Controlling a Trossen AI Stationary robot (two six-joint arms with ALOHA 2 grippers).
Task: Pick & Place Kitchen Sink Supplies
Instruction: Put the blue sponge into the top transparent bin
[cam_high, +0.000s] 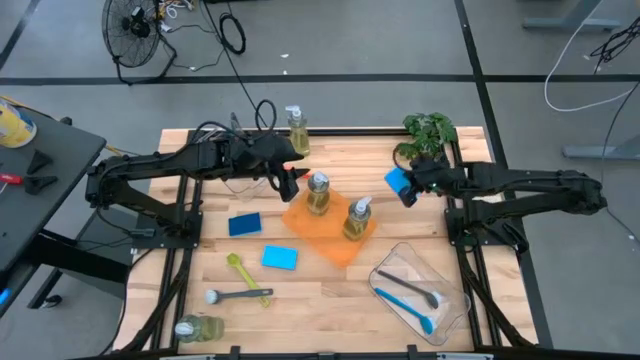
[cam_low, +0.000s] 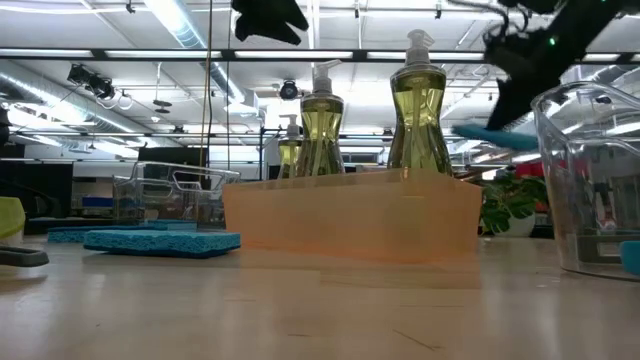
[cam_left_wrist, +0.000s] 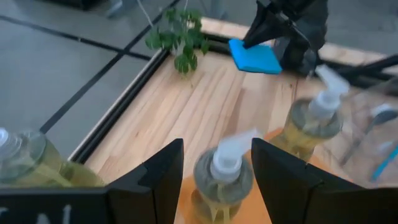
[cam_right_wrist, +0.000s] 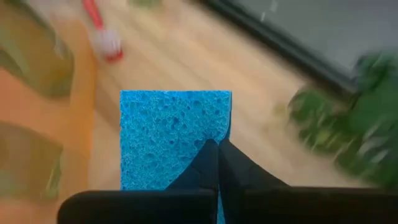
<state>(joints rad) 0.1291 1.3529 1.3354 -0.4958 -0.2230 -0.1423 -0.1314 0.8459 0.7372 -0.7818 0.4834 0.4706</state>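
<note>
Nearest me, at about seven o'clock on the surface, one soap bottle stands upright, with a grey brush and a yellow-green brush just beyond it; none of these looks sorted yet. At five o'clock a clear bin already holds a blue brush and a dark-handled one, so I judge that part under way.

Toward the middle, two blue sponges lie loose at nine o'clock, beside the orange tray. Two pump bottles stand in that tray. The left gripper hangs in the air to the left of the left-hand bottle there, its jaws partly open and gripping nothing.

Farther back, at two o'clock, the right gripper has its jaws pinched shut on a blue sponge, held in the air near the green plant. At twelve o'clock a fourth bottle stands alone by the far edge.

Roughly half seems done: the loose sponges, two brushes and two bottles remain.
</note>
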